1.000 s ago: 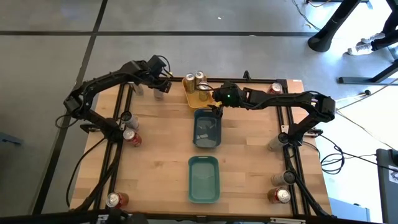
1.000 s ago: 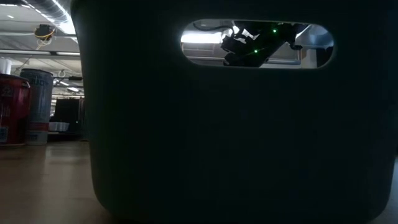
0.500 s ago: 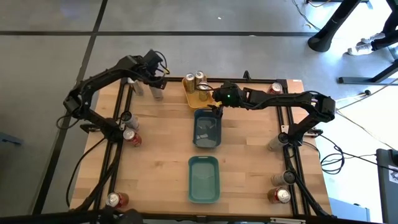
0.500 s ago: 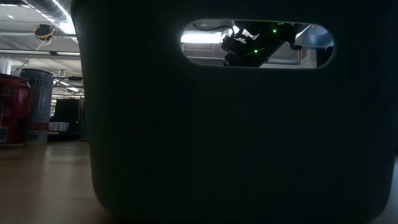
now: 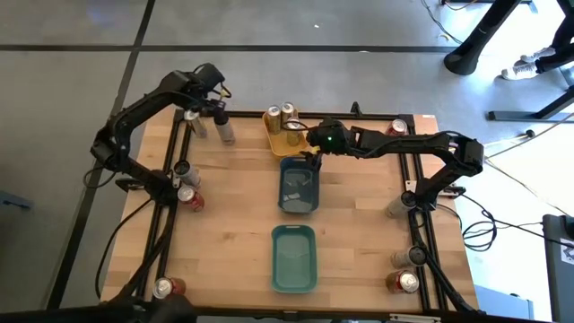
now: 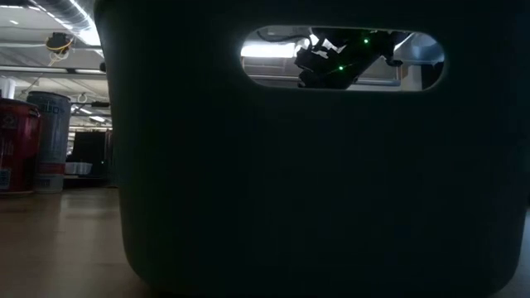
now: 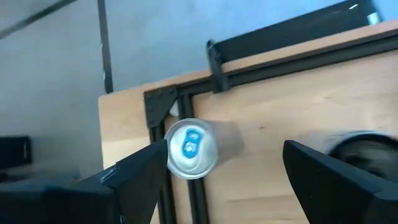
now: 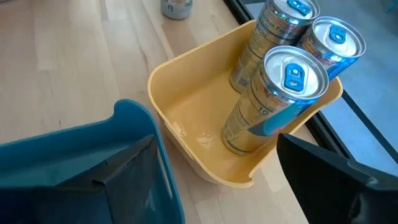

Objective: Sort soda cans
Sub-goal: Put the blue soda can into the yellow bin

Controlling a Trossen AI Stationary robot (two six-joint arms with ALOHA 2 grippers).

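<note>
Gold-yellow cylindrical metal cans (image 8: 267, 102) stand in yellow plastic tray (image 8: 186, 112); right gripper (image 5: 309, 151) fingers spread, empty, above. Left gripper (image 5: 211, 97) fingers released over silver-topped can (image 7: 191, 148).

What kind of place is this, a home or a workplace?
Probably a robotics lab or workshop: a framed wooden table stands on a bare grey floor, ceiling ducts show behind, and cables trail beside it.

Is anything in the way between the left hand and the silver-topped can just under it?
Nothing visible. The left hand hangs open above the far left corner of the table, and the can stands there upright with bare wood around it. Another can stands off to one side.
</note>
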